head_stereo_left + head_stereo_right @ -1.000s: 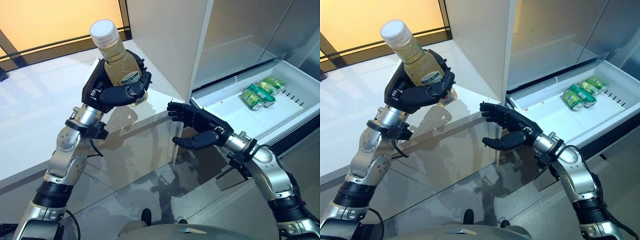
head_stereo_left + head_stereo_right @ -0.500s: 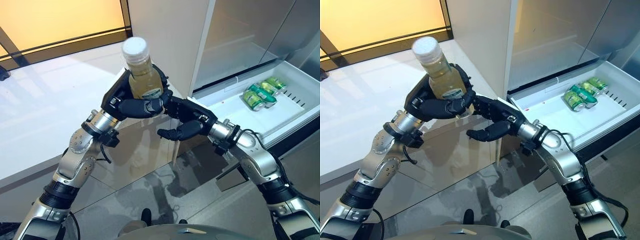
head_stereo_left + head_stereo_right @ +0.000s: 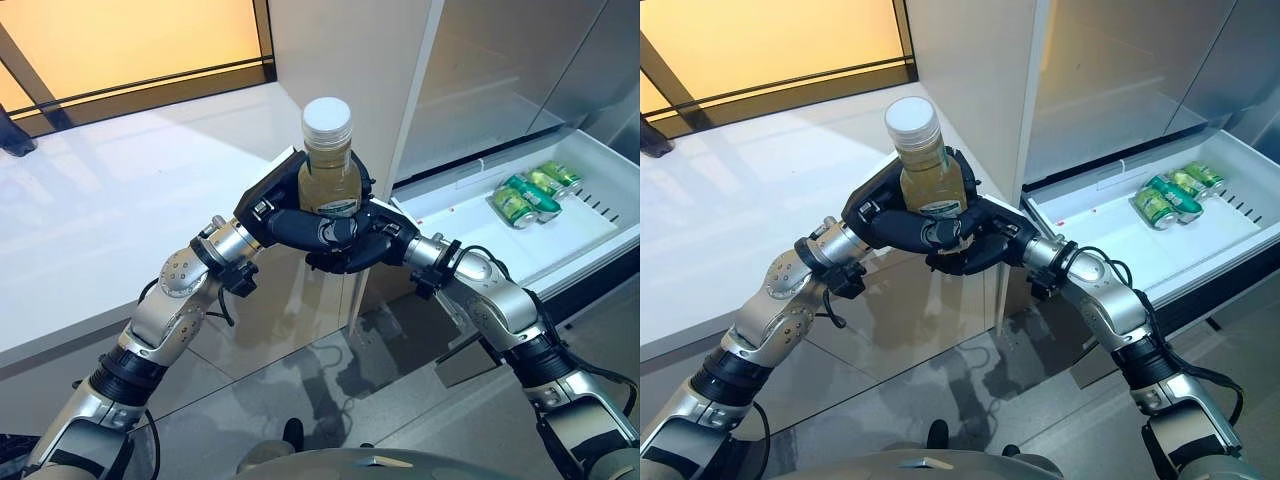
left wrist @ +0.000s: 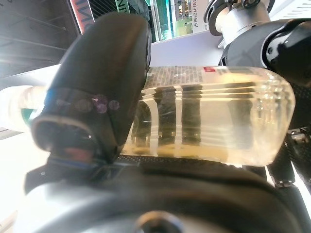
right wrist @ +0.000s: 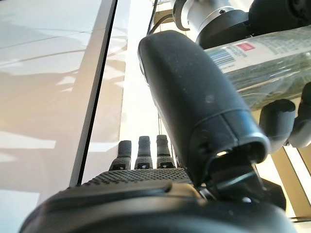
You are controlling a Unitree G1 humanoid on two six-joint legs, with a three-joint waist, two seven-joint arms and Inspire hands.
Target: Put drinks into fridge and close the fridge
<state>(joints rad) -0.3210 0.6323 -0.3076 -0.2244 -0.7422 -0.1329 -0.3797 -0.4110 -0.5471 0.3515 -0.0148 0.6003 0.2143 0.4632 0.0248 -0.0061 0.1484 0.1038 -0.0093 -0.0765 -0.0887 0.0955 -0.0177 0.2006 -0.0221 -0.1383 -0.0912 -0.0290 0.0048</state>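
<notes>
A clear bottle [image 3: 330, 170] of pale yellow drink with a white cap stands upright in my left hand [image 3: 285, 215], whose fingers and thumb [image 4: 102, 82] curl round its lower half. It is held in the air in front of the fridge's white side wall [image 3: 350, 60]. My right hand [image 3: 362, 250] sits just below and beside the bottle's base, touching my left hand, its fingers relaxed and its thumb [image 5: 194, 97] raised next to the bottle [image 5: 272, 63]. The open fridge drawer [image 3: 470, 215] lies to the right, with green cans [image 3: 525, 195] lying in it.
A white counter [image 3: 100, 220] stretches along the left under an orange-lit window. The fridge's upper compartment [image 3: 500, 70] stands closed above the drawer. Glossy grey floor [image 3: 300, 390] lies below the arms.
My left hand has carried the bottle right and stood it more upright. My right hand has moved left to meet it at the bottle's base.
</notes>
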